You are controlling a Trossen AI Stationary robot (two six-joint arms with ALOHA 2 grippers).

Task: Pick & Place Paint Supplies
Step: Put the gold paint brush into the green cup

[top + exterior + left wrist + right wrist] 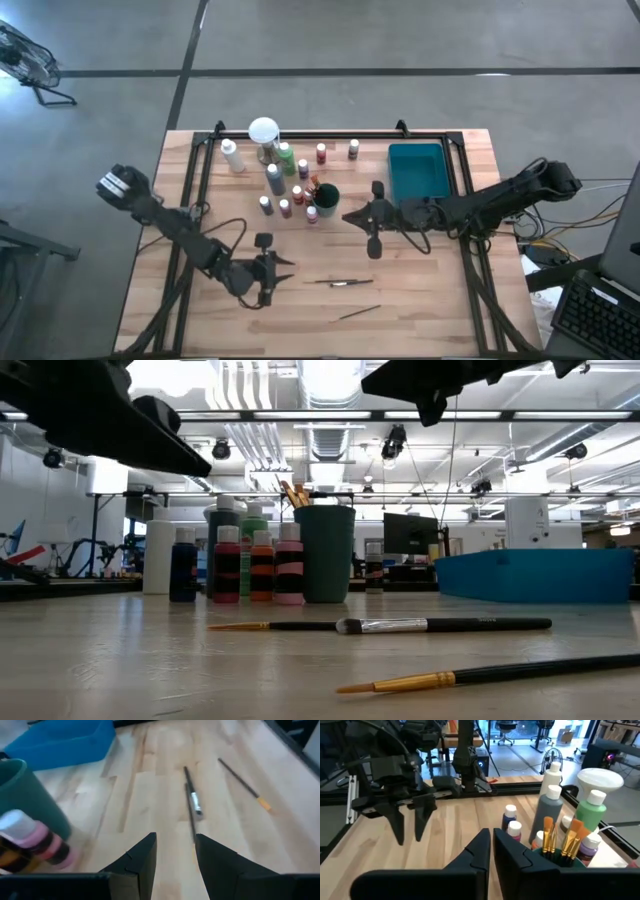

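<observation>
Bottles (285, 175) stand clustered at the back middle of the wooden table (440, 300) from above, crowded around my dark green cup (326, 198), which I judge is there to keep brushes upright; the teal tray (417, 172) sits just to their right, seemingly empty, so I read the sorting as barely begun. Three loose brushes lie toward the front, the silver-ferruled brush (345, 283), a thin one close beside it and the thinner brush (358, 313) nearer the edge. My left gripper (266, 285) hangs low at the front left, just beside the bristle ends of the farther brushes, its arm reaching in from the left rear corner. My right gripper (374, 232) sits between cup and tray, its arm stretched in from the right. From table height, the brushes lie flat, two close together behind the third (480, 676), with the cup (323, 553) and bottles (250, 565) lined up behind; both arms pass overhead. Through my left wrist camera, my fingers (142, 857) stand partly open with nothing between them, aimed along the silver-ferruled brush (191, 800), which I take as my next pick. Through my right wrist camera, my fingers (482, 847) are pressed together on nothing, poised near the orange-tipped brushes (562, 837) in the cup, with the left gripper (410, 820) showing across the table.
</observation>
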